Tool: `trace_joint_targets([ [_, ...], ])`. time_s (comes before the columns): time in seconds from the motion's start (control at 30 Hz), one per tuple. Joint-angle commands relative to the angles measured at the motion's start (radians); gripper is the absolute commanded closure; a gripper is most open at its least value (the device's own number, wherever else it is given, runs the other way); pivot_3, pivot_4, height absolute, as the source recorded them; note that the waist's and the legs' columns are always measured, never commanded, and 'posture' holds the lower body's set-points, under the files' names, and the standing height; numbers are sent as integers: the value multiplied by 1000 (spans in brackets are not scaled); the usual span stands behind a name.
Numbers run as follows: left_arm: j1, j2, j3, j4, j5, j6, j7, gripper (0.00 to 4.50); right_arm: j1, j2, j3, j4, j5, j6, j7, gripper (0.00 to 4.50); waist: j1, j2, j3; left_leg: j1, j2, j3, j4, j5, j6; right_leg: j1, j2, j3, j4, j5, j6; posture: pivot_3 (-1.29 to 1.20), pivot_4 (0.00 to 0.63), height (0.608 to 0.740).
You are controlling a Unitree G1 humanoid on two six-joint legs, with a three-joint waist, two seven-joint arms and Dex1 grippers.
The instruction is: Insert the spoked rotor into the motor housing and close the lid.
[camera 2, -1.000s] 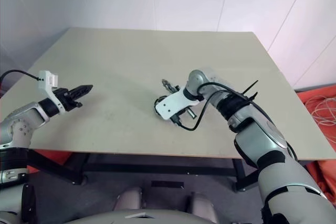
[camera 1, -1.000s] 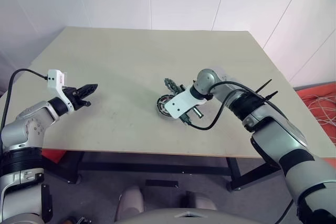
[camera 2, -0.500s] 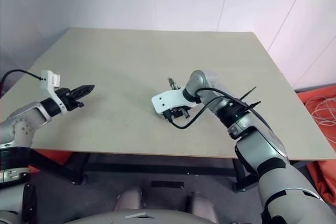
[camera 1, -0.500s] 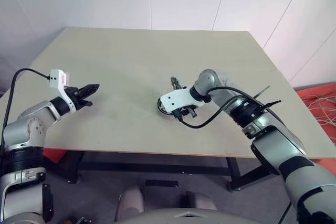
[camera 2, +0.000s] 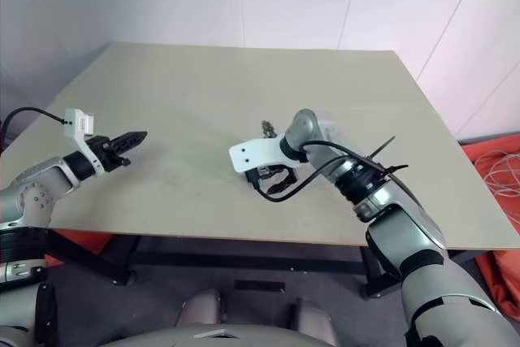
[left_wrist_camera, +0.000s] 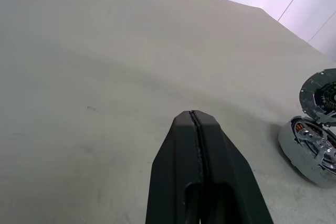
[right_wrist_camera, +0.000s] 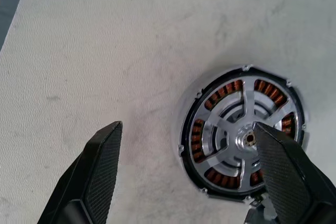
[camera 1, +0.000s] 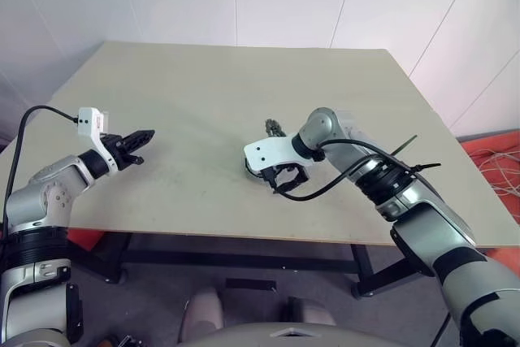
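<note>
Rotor (right_wrist_camera: 243, 139) sat inside housing (right_wrist_camera: 185, 129), spokes flat and level, copper windings visible through the gaps, hub up. Judged seated; insertion step looked done. Axis vertical, no long axis to speak of; round and flat both. Housing rested open side up on table (camera 1: 195, 95), near the middle, just under the right arm's wrist.

Lid (left_wrist_camera: 320, 95) stood just beside the housing on its far side, tilted up on edge, dark inner face turned toward the left wrist camera. Judged rigid metal, fairly heavy for its size, rim smooth and likely slippery. Best held across the rim at opposite edges, not by the flat face. Magnets possibly present: could snap down or pull off-centre when brought over the housing.

Right gripper (right_wrist_camera: 189, 182) hung over the housing, pointed steeply down, fingers spread wide, nothing between them; one finger over bare table, the other over the housing's middle. Left gripper (left_wrist_camera: 195, 129) well apart on the left, fingers pressed together, empty.
</note>
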Motion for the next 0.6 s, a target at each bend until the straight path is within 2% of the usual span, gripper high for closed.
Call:
trace_joint_targets([
  [0.03,-24,5,9,-13,-5,-17,-8,4500,-11,-26,-3,2,-18,-40,-14,16,0,0,0,0,0,0,0,0,0,0,0,0,0,0,0,0,0,740],
  [0.23,-25,3,10,-13,-5,-20,-7,4500,-19,-23,-2,44,-26,-55,-24,16,-1,0,0,0,0,0,0,0,0,0,0,0,0,0,0,0,0,740],
  [0.33,-24,0,11,-16,-6,-21,-5,4500,-6,-12,2,37,-22,-37,-15,866,-1,0,0,0,0,0,0,0,0,0,0,0,0,0,0,0,0,740],
  [0.6,-21,-4,13,-22,-6,-21,-1,4500,24,32,-21,-19,-7,121,-32,3717,-1,0,0,2,0,0,0,0,0,1,0,0,0,0,0,0,0,740],
])
